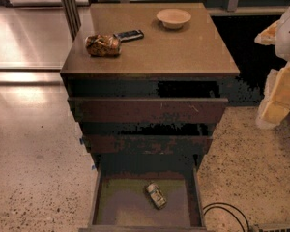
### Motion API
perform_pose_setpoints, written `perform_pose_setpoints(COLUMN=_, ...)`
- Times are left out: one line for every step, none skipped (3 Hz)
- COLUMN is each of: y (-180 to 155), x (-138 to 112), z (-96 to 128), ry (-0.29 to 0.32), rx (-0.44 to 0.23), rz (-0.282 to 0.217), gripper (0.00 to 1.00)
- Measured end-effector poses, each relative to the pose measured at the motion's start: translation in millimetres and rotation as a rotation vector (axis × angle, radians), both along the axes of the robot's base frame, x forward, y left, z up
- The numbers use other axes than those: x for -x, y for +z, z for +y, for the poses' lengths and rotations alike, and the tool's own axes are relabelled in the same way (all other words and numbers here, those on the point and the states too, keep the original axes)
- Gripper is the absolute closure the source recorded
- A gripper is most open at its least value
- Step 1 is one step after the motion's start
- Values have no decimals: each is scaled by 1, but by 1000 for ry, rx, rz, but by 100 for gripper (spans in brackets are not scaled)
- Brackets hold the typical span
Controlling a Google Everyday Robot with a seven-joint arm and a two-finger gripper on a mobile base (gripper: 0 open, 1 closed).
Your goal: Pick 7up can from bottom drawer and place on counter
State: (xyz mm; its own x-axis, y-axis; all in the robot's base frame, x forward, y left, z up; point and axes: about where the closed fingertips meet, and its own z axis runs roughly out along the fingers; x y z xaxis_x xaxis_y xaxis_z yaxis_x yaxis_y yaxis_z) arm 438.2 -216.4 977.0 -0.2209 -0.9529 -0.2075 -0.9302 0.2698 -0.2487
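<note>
The 7up can [155,195] is small and silvery with pale markings. It lies on its side on the greenish-grey floor of the pulled-out bottom drawer [121,202], a little right of the middle. The counter [159,50] is the tan-brown top of the drawer cabinet. My gripper [279,93], white and yellowish, hangs at the right edge of the view beside the cabinet. It is higher than the counter, well above and to the right of the can, and it holds nothing that I can see.
On the counter lie an orange-brown foil snack bag [103,45], a flat black handset [129,35] and a pale bowl [173,18]. Two shut reddish-brown drawer fronts [147,110] sit above the open drawer. A black cable [227,211] curls on the speckled floor at the lower right.
</note>
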Motion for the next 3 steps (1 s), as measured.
perform_pose_setpoints(y=0, x=0, z=0, ry=0, rx=0, rz=0, gripper=0)
perform_pose_setpoints(y=-15, x=-5, z=-1, ry=6, rx=-40, rz=-4, gripper=0)
perform_pose_setpoints(y=-31, x=-9, z=-3, ry=12, rx=-76, rz=-6, gripper=0)
